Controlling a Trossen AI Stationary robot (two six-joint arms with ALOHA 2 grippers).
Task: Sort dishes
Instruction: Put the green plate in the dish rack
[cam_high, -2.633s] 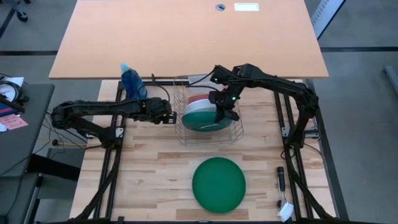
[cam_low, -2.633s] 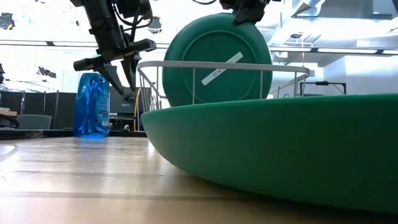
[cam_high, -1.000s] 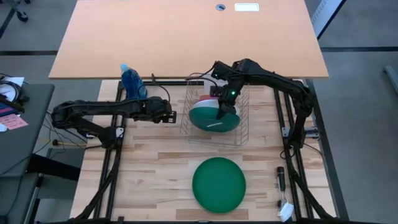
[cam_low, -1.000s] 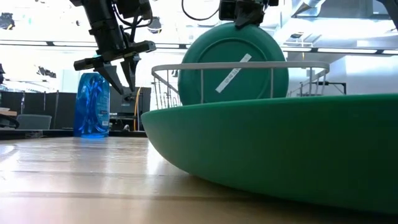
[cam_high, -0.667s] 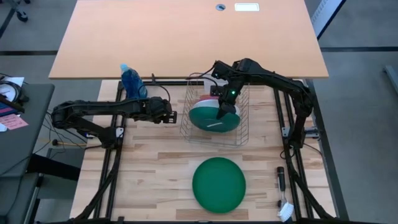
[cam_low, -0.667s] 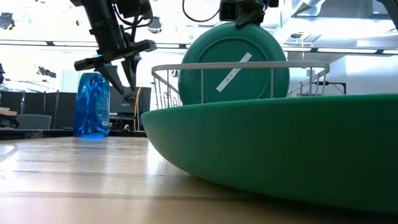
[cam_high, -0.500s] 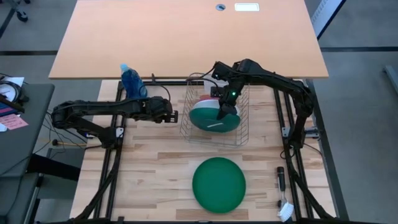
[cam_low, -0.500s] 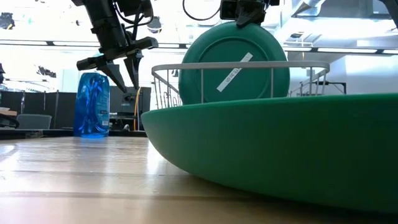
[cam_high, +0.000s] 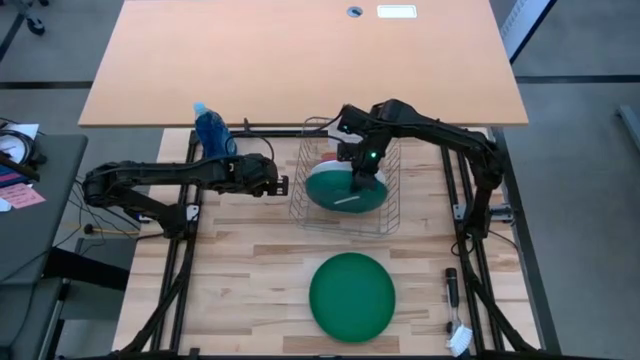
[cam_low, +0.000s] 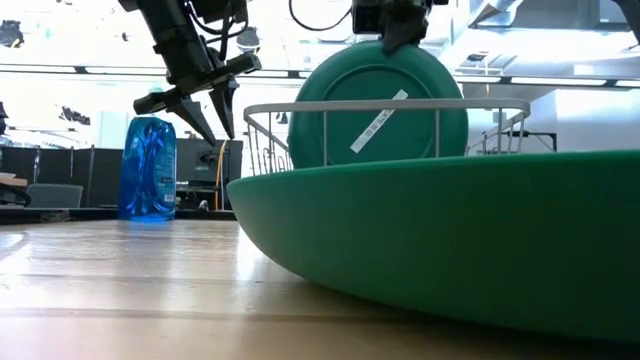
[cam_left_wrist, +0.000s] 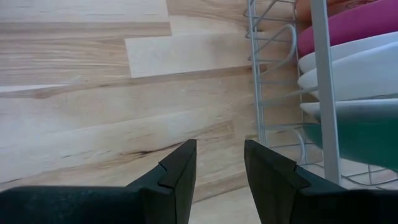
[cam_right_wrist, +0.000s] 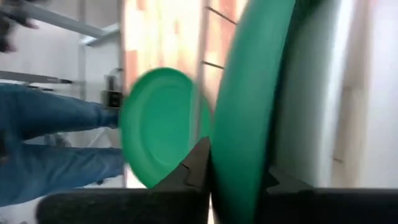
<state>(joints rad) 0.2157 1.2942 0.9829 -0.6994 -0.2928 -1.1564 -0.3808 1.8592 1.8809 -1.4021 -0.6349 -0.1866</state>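
the right gripper (cam_high: 362, 176) grips the top rim of a round dark green plate (cam_high: 343, 190) standing on edge in the metal wire dish rack (cam_high: 300, 205), at the near end of the row. since a few seconds ago this plate has stayed leaning and shifted slightly right; in the last second it has barely moved. judgement: the plate is seated or nearly so, and release is the likely next step.

the left gripper (cam_low: 200, 100), fingers apart and empty, hovers just left of the rack and has tilted slightly.

count of dishes: in the rack, one green, then two white (cam_left_wrist: 348, 62), one magenta-pink (cam_left_wrist: 348, 34) and one salmon-orange (cam_left_wrist: 323, 6) (largely hidden). a second round green plate (cam_high: 352, 297) lies flat on the wooden table (cam_high: 240, 280), near side, well apart. one blue spray bottle (cam_high: 209, 128) stands far left.
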